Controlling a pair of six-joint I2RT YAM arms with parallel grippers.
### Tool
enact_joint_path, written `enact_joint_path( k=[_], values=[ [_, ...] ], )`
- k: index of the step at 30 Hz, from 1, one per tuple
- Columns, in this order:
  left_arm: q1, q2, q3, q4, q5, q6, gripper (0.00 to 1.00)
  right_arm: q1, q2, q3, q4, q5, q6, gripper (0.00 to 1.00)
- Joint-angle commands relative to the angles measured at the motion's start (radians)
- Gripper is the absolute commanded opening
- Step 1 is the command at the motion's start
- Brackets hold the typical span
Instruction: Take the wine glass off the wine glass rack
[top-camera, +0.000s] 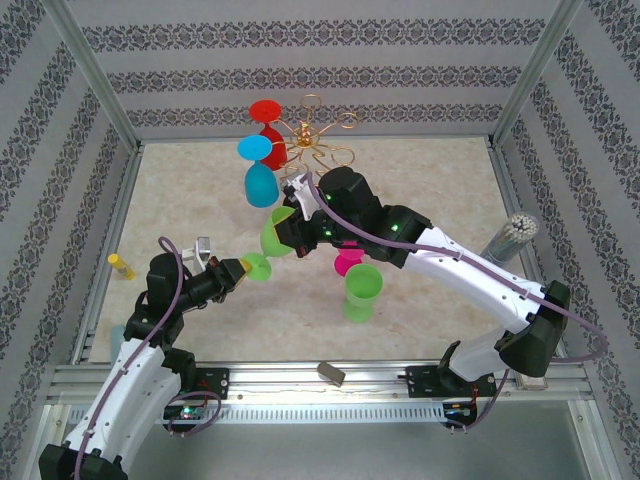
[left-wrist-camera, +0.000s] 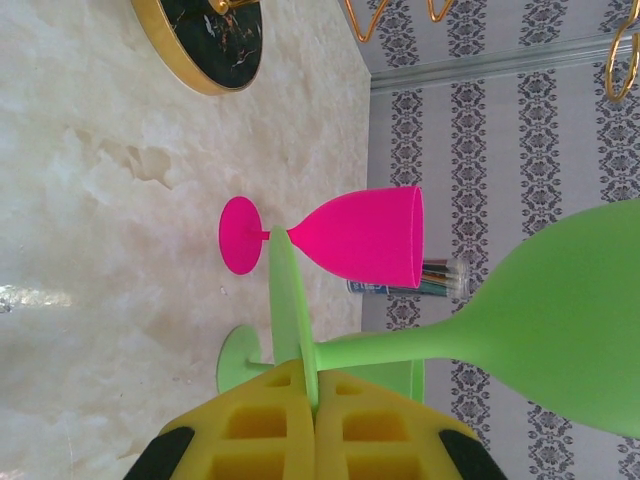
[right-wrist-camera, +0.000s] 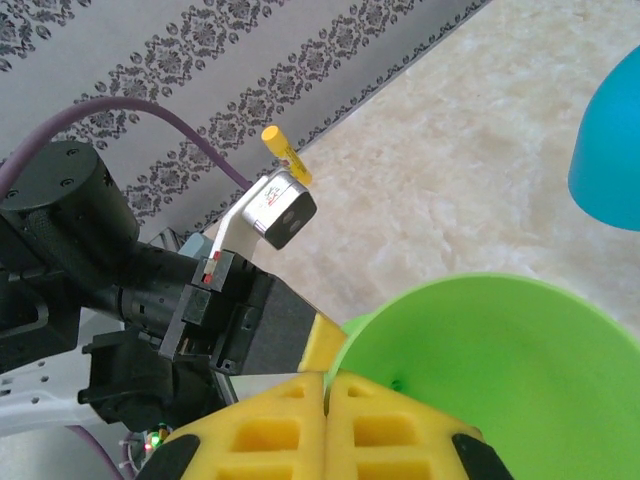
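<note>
Left gripper (left-wrist-camera: 314, 392), right gripper (right-wrist-camera: 326, 388) (one green glass (left-wrist-camera: 560, 320))

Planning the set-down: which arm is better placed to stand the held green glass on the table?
Probably right. The right gripper pinches the green glass by its bowl rim, so the foot could land first; the left gripper clamps that foot and would obstruct it.

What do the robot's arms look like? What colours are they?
Both the left arm and the right arm are made of smooth white tubes joined by chunky black joints. A purple cable loops along each one. The jaws have bright yellow pads with square pockets, a bit like waffles. Small green lights glow on the right arm.
</note>
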Motion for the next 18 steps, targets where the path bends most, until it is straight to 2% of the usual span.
enact_joint_path(
  k=[1, 10, 18],
  values=[
    [0.01, -0.01, 0.022, -0.014, -0.006, 0.031, 0.02, -0.003, 0.014, 0.022, -0.002, -0.03, -0.005, 0.0],
    [0.01, -0.019, 0.044, -0.052, -0.028, 0.039, 0.26, 0.0, -0.027, -0.004, 0.003, -0.006, 0.003, 0.0],
    [0.011, -0.027, 0.069, -0.104, -0.05, 0.06, 0.37, 0.007, -0.079, -0.059, 0.006, 0.044, 0.015, 0.0]
  ],
)
